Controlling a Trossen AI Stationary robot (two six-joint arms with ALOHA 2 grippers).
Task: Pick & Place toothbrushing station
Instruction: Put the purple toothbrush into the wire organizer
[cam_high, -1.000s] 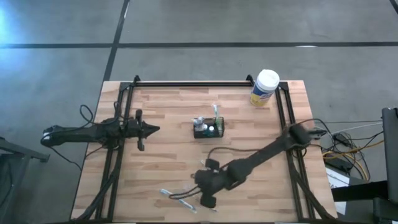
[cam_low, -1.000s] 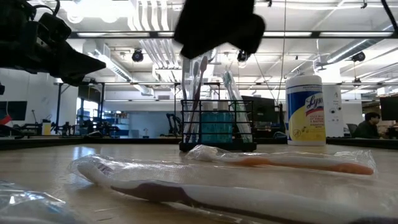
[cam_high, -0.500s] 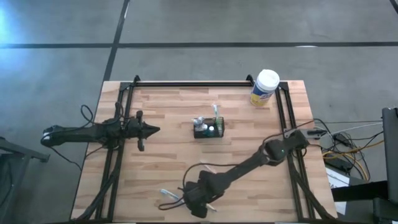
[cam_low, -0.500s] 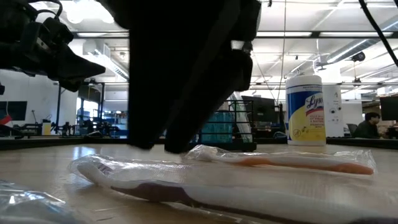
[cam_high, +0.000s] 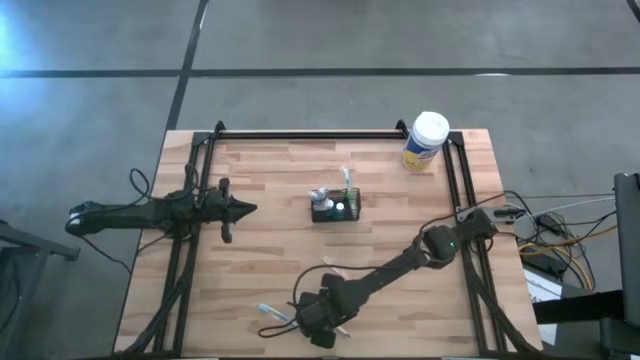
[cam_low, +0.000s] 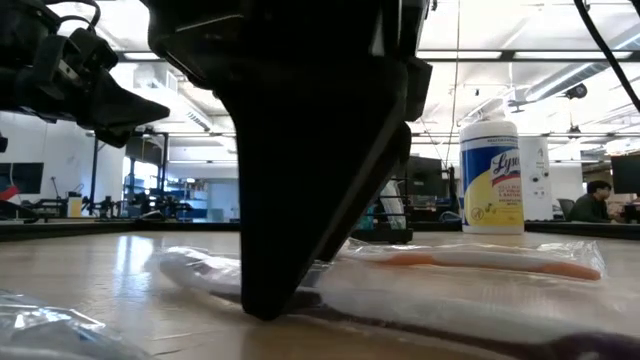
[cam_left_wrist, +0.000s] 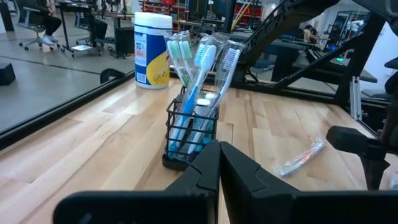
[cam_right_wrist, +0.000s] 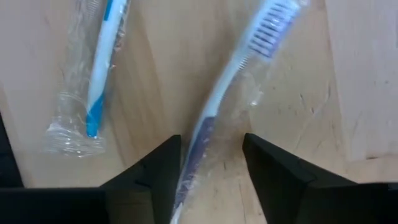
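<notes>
Wooden bench (cam_high: 270, 190) at mid-task: the toothbrushing station (cam_high: 334, 207) stands near centre, light, stiff wire mesh, probably best gripped by its rim. Right gripper (cam_right_wrist: 210, 163), jaws apart, straddles a wrapped purple-handled toothbrush (cam_right_wrist: 233, 87) at the front edge. Left gripper (cam_left_wrist: 219, 163) waits, jaws together.

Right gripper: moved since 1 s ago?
Yes. In the high view the right gripper has shifted toward the table's near edge, farther from the black wire-mesh caddy, and now straddles a plastic-wrapped purple-handled toothbrush.
</notes>
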